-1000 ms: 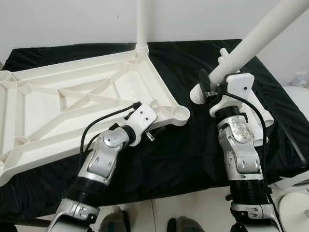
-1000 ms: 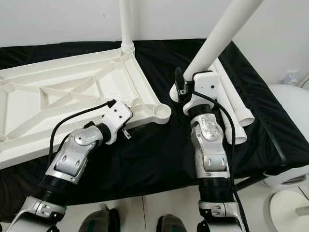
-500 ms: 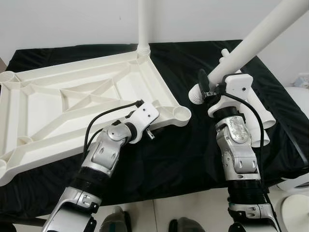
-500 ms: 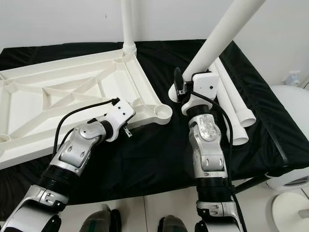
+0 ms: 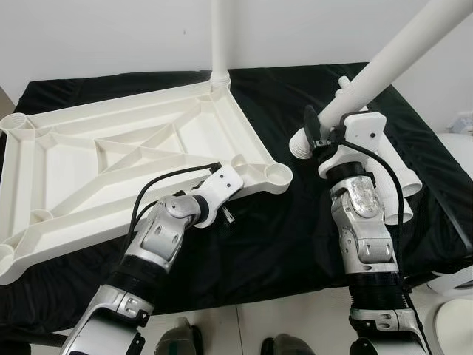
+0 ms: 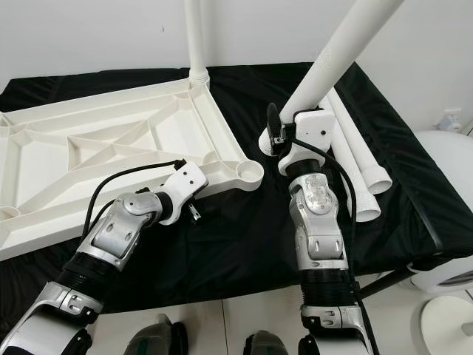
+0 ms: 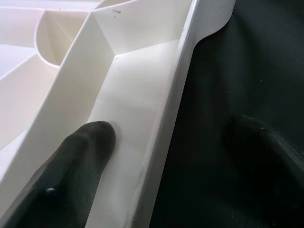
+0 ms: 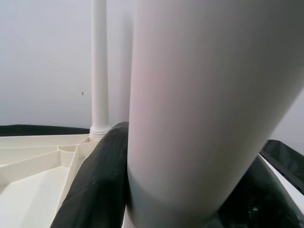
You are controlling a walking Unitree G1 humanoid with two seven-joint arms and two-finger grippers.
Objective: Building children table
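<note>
White moulded-plastic table top (image 5: 111,166), upturned on a matte black cloth (image 5: 281,244): rectangular, smooth, with raised rim, diagonal stiffening ribs and round leg sockets at the corners; the empty near-right socket (image 5: 276,174) is a shallow ringed cup. One white tubular leg (image 5: 219,37) stands upright in the far-right corner socket. Left gripper (image 7: 156,142), on a silver jointed arm with a white wrist housing and looped black cable, sits at the near edge of the table top just left of the empty socket; its fingers stand apart and straddle the rim wall, one rounded black finger (image 7: 71,175) lying inside a rib compartment, the other over the cloth outside. Whether they press the wall cannot be told. Right gripper (image 8: 185,190) is closed around a smooth white cylindrical leg (image 5: 392,59), held tilted, upper end up and to the right, lower open end just right of the empty socket and clear of it. Two further white tubular legs (image 6: 362,174) lie side by side on the cloth behind the right arm, open ends toward the robot. A white round object (image 6: 451,159) stands beyond the cloth's right edge.
</note>
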